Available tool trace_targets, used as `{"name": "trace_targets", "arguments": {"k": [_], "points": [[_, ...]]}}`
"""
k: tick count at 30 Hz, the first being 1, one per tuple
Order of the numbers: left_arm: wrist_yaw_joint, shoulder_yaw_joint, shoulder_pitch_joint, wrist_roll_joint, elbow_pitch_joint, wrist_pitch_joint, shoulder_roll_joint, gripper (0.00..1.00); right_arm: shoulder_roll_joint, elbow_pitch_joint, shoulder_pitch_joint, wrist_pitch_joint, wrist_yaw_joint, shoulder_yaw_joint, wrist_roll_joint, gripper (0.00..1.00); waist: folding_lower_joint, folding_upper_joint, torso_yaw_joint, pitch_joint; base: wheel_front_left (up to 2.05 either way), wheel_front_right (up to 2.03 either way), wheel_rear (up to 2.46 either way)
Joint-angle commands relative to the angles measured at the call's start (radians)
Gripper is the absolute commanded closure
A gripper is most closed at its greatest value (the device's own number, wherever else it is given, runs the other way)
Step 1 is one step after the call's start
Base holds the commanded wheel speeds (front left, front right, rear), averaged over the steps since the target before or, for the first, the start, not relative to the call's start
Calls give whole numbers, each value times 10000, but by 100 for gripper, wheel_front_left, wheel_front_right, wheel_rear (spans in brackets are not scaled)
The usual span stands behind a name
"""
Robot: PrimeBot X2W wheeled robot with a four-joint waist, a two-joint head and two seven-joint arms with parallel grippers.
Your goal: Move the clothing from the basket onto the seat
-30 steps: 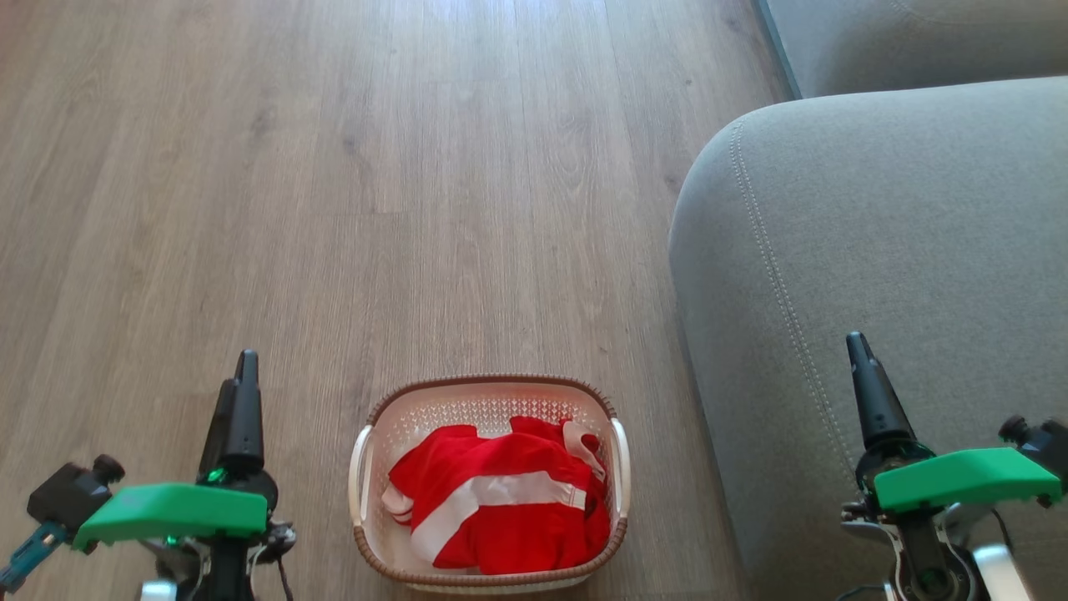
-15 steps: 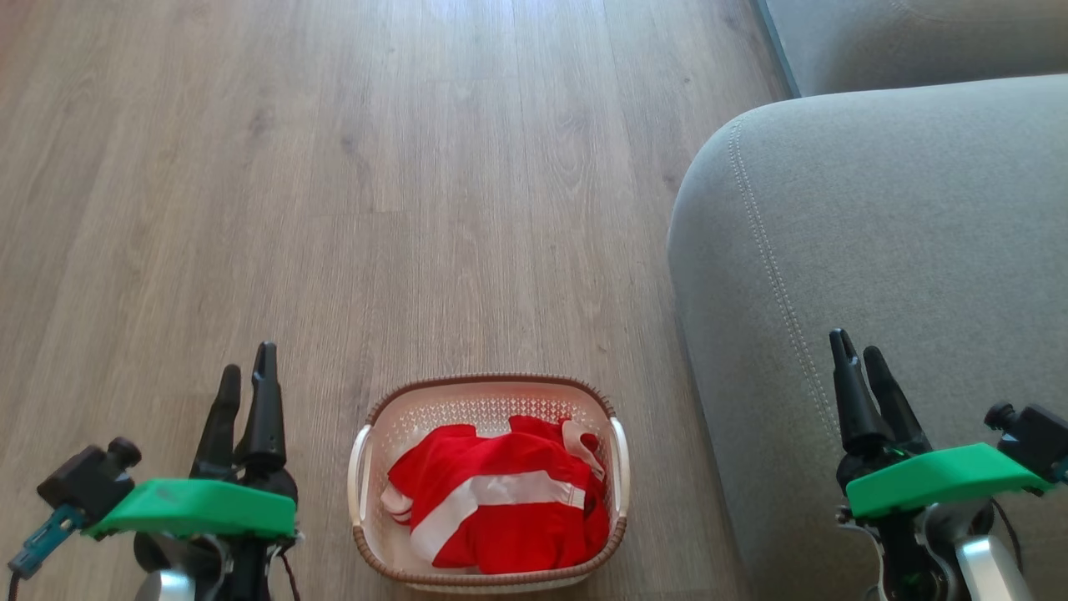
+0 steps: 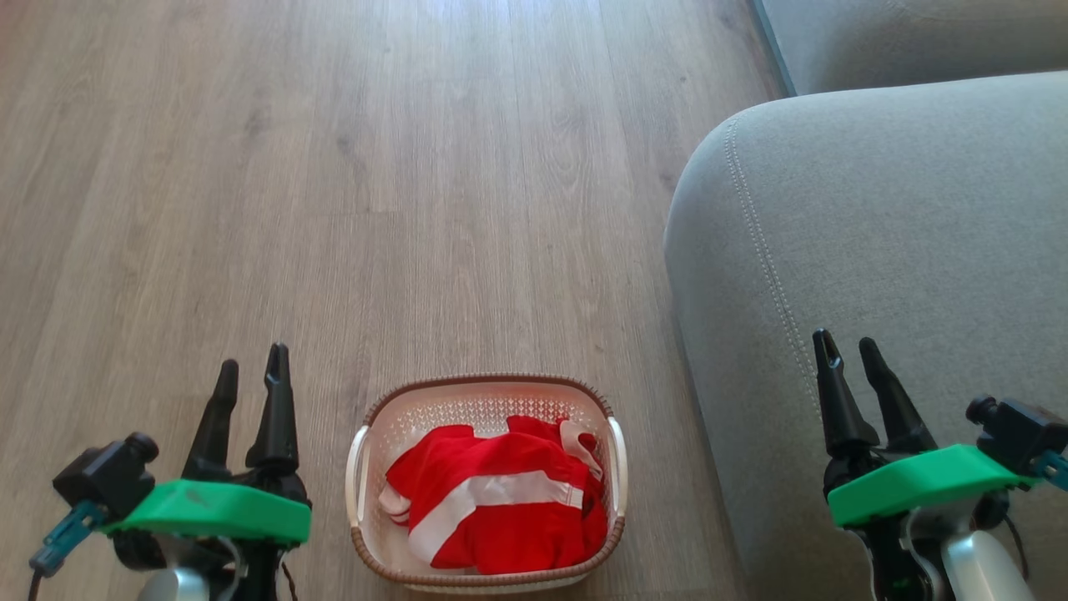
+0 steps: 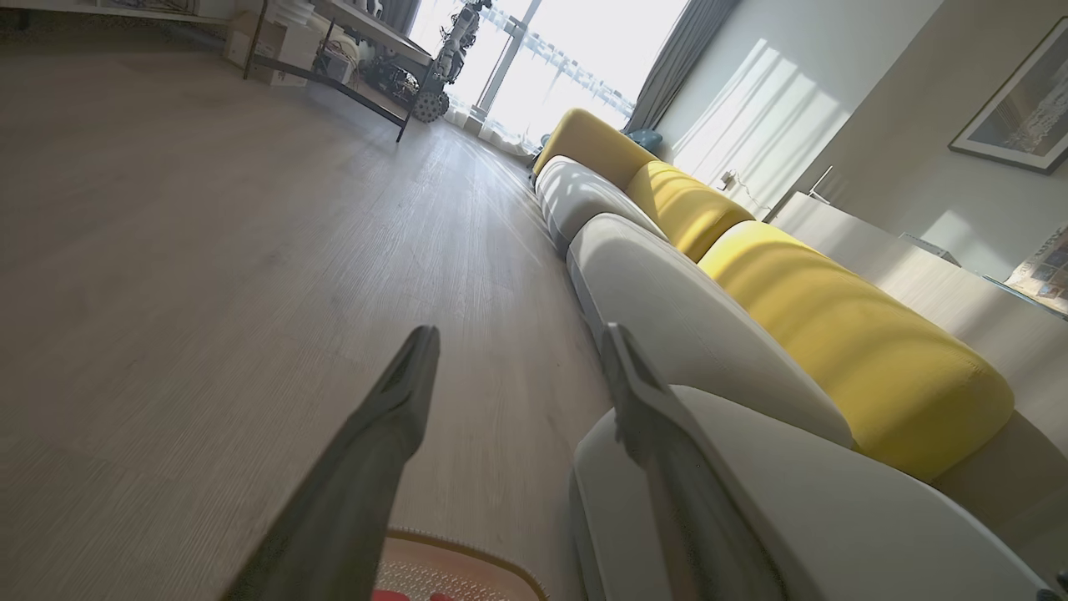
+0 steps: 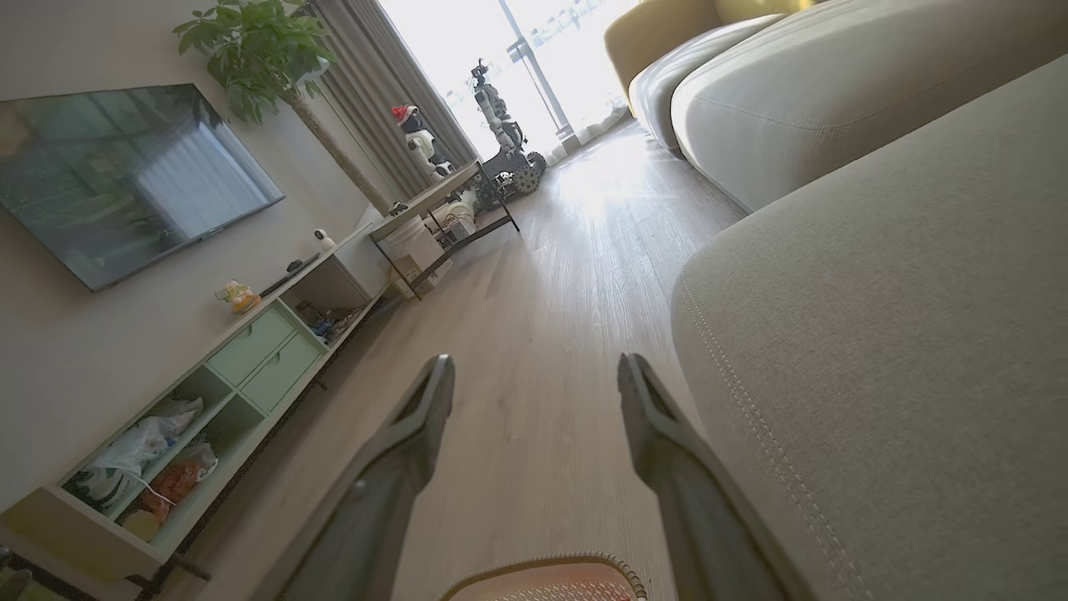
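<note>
The red clothing (image 3: 496, 501) with white stripes lies bunched in the cream basket (image 3: 484, 392) on the wood floor at the bottom centre of the head view. To the right rises the grey seat (image 3: 901, 217). My left gripper (image 3: 250, 367) hangs open left of the basket, above the floor, with nothing between its fingers. My right gripper (image 3: 847, 346) is open too, over the seat's front part, right of the basket. The basket's rim (image 4: 467, 555) peeks in at the bottom of the left wrist view, and the same rim (image 5: 551, 572) edges into the right wrist view.
Wood floor (image 3: 375, 167) stretches ahead of the basket. A second grey cushion (image 3: 918, 33) lies beyond the seat. Yellow backrests (image 4: 834, 334) line the sofa. A TV (image 5: 125, 167), a low cabinet (image 5: 250, 351) and a plant (image 5: 259, 50) stand along the opposite wall.
Both grippers have turned at the wrist, so each now shows two spread fingers instead of one. Both moved slightly inward towards the basket. The basket and clothing stay put.
</note>
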Motion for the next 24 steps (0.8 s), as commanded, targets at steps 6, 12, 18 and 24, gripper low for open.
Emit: {"name": "trace_targets", "arguments": {"k": [6,12,18,24], "points": [[79,195,-303,928,-351,-277,136,0,-177,-384,-364,-286,60,273,-913,0,0,0,-32,11,0,0,0],[76,189,-299,1713,-424,-452,147,0,-238,-153,-361,-463,65,231,-1660,0,0,0,-46,8,0,0,0],[59,144,-239,2454,-438,-627,155,0,-268,-100,-392,-642,69,250,-2327,0,0,0,-74,-10,0,0,0],[50,128,-214,3179,-467,-803,160,0,-316,-126,-399,-820,73,316,-2983,0,0,0,-100,-10,0,0,0]]}}
